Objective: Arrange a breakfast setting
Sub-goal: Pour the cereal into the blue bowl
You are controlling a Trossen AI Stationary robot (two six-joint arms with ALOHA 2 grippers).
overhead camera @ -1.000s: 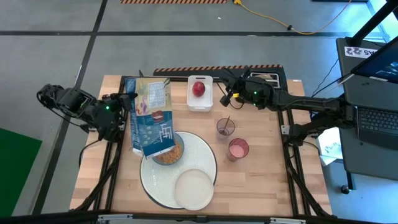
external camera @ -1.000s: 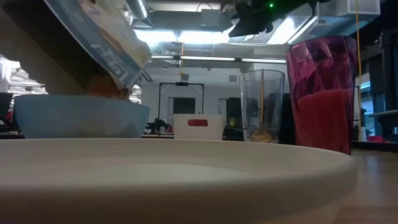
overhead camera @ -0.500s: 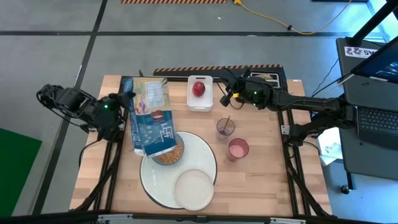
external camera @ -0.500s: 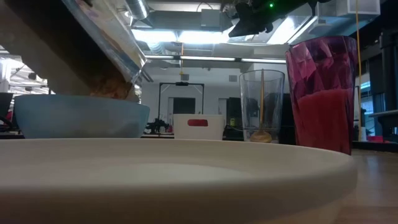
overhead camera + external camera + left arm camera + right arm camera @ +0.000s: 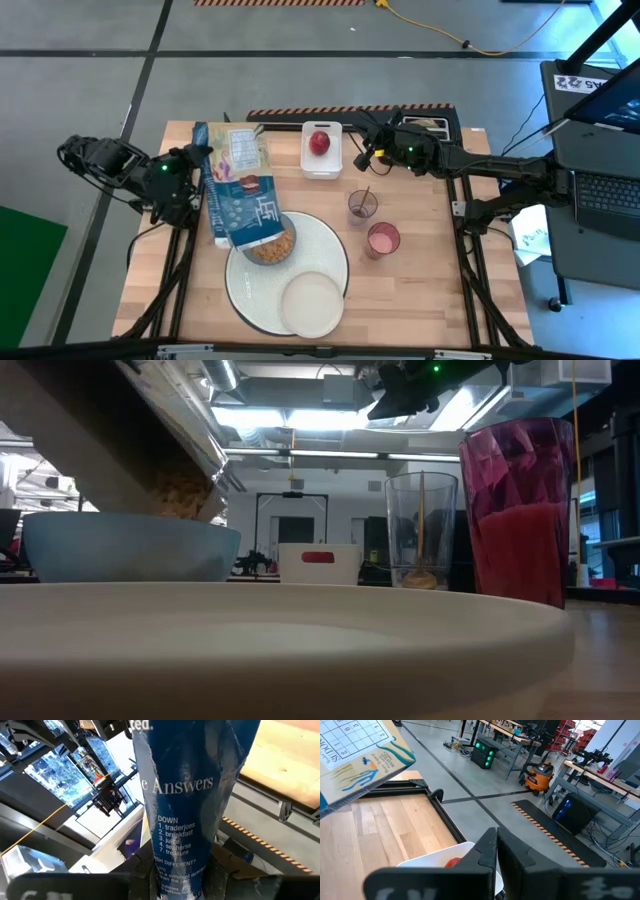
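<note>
Big round white plate (image 5: 325, 258) at table front-centre w/ small blue bowl (image 5: 270, 248) of brown cereal on its rear-left, small cream plate (image 5: 312, 302) at front. Red apple (image 5: 319, 142) in rear tray. Clear cup (image 5: 362, 207) w/ wooden spoon (image 5: 363, 196); pink cup (image 5: 383, 240) just beside.

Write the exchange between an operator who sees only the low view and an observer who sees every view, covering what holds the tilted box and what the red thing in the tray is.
Operator: What holds that box over the blue bowl?
Observer: The left gripper is clamped on the far end of the cereal box, which is tilted mouth-down over the small blue bowl.
Operator: What is the red shape in the white tray?
Observer: A red apple, alone in the white rectangular tray.
</note>
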